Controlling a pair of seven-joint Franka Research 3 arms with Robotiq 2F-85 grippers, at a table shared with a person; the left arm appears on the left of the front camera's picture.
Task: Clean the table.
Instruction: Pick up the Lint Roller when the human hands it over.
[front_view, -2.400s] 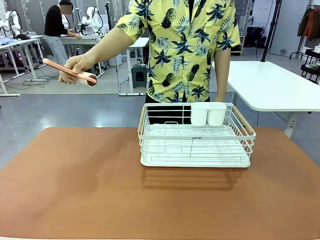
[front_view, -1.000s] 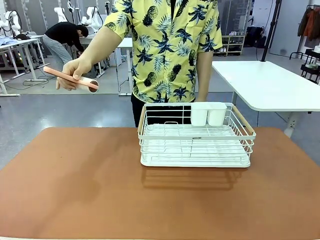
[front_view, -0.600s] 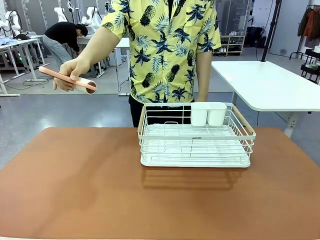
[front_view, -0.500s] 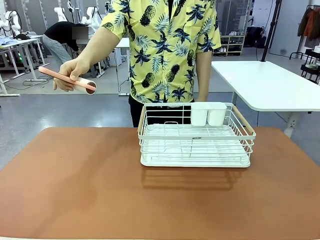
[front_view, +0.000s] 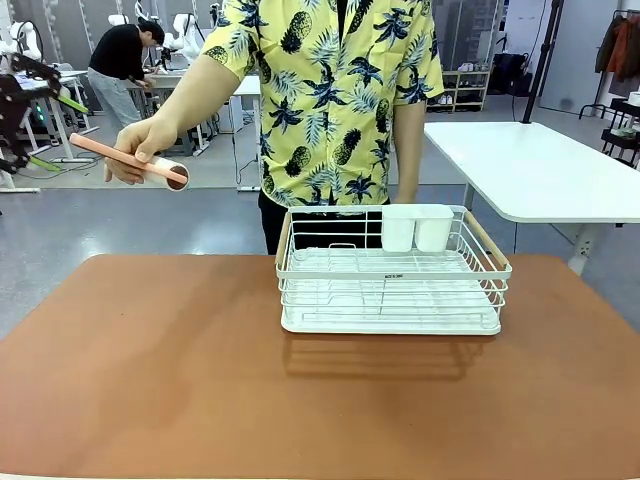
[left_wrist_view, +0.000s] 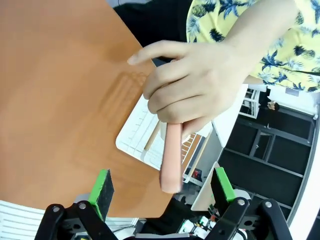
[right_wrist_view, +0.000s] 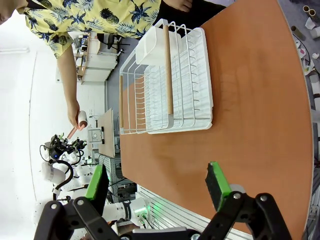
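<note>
The terracotta table carries a white wire dish rack. Beyond its far left corner, a person's hand holds out a roller with a pink handle, up in the air. My left gripper is open at the picture's left edge, just off the handle's free end. In the left wrist view the handle points down from the hand, its tip between the spread green pads of my left gripper, untouched. My right gripper hangs open over the table, holding nothing.
Two white cups sit in the rack's back right corner. A white-topped table stands behind on the right. The person stands at the far edge, behind the rack. The rack also lies below the hand.
My left gripper has come into the front view from the left, up to the handle's end. The person's hand has drifted slightly left with the roller. The rack has not moved.
</note>
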